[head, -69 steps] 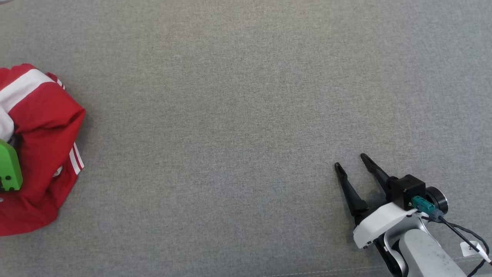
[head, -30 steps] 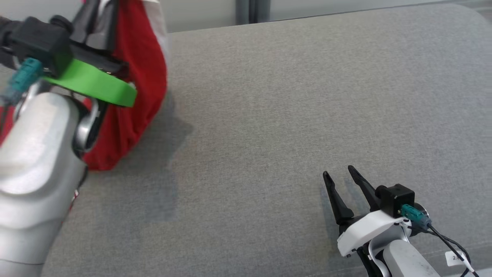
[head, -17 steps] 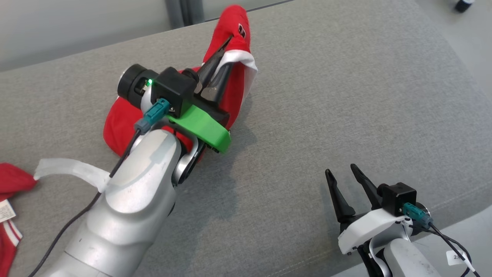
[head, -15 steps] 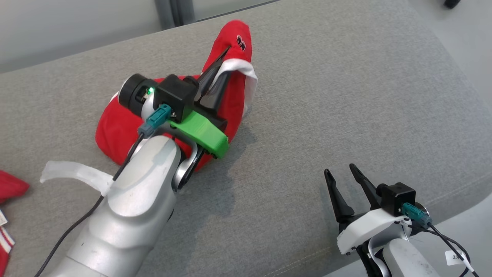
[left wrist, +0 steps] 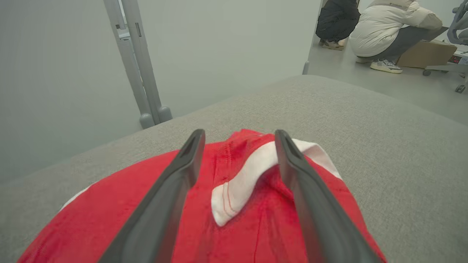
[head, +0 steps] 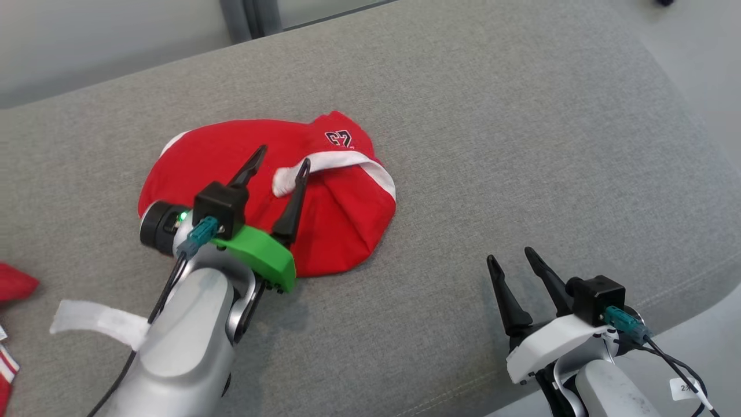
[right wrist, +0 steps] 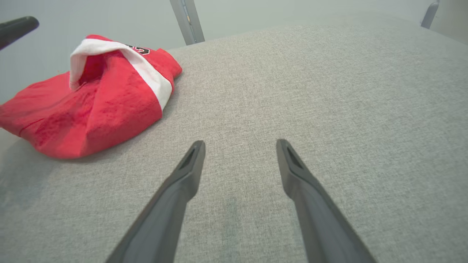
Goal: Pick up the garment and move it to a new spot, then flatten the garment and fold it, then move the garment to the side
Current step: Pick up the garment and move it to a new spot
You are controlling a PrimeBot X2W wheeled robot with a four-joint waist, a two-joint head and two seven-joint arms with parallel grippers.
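The garment [head: 336, 214] is red with a white band and a dark emblem, lying in a crumpled heap on the grey cushion [head: 492, 145]. My left gripper [head: 279, 157] hovers open just above it, fingers spread either side of the white band [left wrist: 237, 182], gripping nothing. In the left wrist view the garment [left wrist: 109, 219] lies under both fingers. My right gripper [head: 509, 256] stands open over bare cushion at the lower right, well apart from the garment [right wrist: 98, 106], which lies to its upper left in the right wrist view. Nothing sits between the right gripper's [right wrist: 239, 144] fingers.
More red cloth [head: 14, 284] with white stripes lies at the far left edge. The cushion's front edge [head: 666, 301] runs close by my right arm. Grey posts [left wrist: 137, 62] stand behind the cushion. Two crouching people [left wrist: 387, 29] and a cardboard box [left wrist: 426, 53] are on the floor beyond.
My left gripper carried the garment to mid-cushion, then opened and let it drop into a heap. The head camera swung and tilted meanwhile. My right gripper stayed open.
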